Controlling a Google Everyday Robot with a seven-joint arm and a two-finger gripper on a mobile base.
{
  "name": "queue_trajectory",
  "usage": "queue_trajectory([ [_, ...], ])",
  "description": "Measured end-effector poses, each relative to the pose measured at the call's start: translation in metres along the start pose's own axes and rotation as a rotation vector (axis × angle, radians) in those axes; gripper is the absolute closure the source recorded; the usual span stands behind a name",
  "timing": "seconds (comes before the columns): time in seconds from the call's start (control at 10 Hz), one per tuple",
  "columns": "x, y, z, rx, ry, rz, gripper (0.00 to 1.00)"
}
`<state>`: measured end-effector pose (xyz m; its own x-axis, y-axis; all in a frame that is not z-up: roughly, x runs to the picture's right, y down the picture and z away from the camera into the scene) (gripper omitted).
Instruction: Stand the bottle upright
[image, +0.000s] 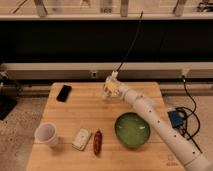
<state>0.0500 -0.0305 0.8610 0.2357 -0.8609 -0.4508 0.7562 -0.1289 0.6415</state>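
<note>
My gripper (113, 88) is a small pale yellowish-cream shape over the back middle of the wooden table (80, 112). Its narrow white part (114, 75) points up. It is at the end of the white arm (155, 122) that reaches in from the lower right. I cannot tell whether there is a bottle at the gripper, either resting on the table or held just above it.
A black phone (63, 92) lies at the back left. A white cup (46, 134) stands front left, with a flat white block (81, 139) and a reddish-brown oblong item (97, 142) beside it. A green bowl (132, 129) sits under the arm. A blue box (176, 119) and cables lie on the floor at right.
</note>
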Motion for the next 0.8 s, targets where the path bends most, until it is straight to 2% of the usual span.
queue_trajectory([
  [0.8,-0.015,-0.005,0.007,0.005,-0.017,-0.069,0.97],
])
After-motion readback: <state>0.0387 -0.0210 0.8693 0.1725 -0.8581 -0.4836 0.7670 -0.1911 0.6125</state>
